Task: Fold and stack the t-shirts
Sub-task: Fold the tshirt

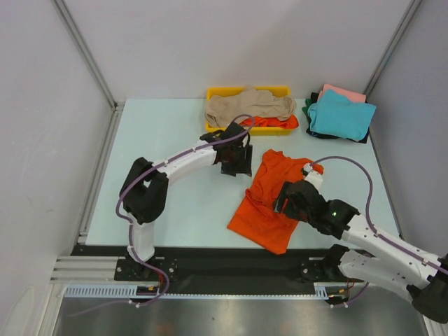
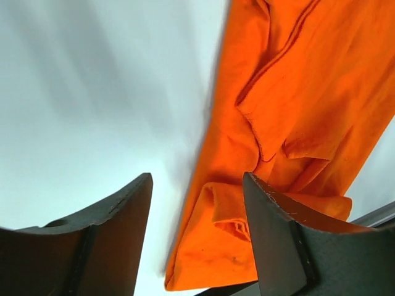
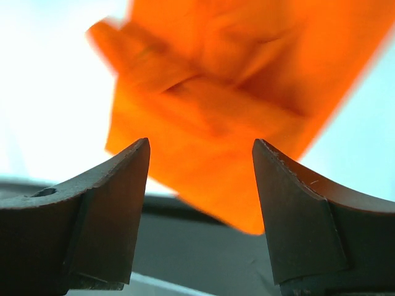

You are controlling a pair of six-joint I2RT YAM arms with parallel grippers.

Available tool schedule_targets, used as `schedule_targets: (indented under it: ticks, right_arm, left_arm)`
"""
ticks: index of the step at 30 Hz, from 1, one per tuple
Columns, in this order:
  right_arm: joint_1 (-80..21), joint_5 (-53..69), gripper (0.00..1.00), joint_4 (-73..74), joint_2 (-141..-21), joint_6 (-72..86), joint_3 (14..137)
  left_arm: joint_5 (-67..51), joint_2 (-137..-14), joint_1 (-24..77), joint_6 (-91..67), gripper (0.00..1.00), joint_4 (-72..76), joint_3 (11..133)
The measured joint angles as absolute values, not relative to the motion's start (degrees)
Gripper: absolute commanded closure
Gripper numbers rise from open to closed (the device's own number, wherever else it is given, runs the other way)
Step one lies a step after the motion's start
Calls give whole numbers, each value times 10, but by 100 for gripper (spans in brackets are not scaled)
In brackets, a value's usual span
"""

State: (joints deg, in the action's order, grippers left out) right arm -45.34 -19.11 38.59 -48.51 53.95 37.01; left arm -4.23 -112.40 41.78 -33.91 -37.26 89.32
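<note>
Just in front of the yellow tray (image 1: 218, 92), by its near rim, the left gripper (image 1: 236, 159) hovers over the table (image 1: 175, 140) with its jaws well apart and nothing between them. The tray holds a crumpled beige t-shirt (image 1: 248, 105) that spills over its rims, with another orange cloth (image 1: 277, 122) at its right near corner. Nearer than the tray's right half, the orange t-shirt (image 1: 266, 203) lies rumpled on the table. Nearer again from the tray, the right gripper (image 1: 285, 199) hangs above that shirt, its jaws spread wide and empty. Right of the tray sits a stack with a teal t-shirt (image 1: 341, 115) on top, then pink (image 1: 344, 92) and dark green (image 1: 309, 109).
</note>
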Motion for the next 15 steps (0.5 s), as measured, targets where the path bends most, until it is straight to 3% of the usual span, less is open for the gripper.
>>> schedule_targets:
  ticks: [7,15]
  right_arm:
    - [-604,-205,29,344,-601,557,412]
    - [-601,-189,29,281,-774,563,421]
  left_arm:
    - [-29,-1035,389,-329,35,-374,817]
    - [-15,-856,356,-329,35,-362,661]
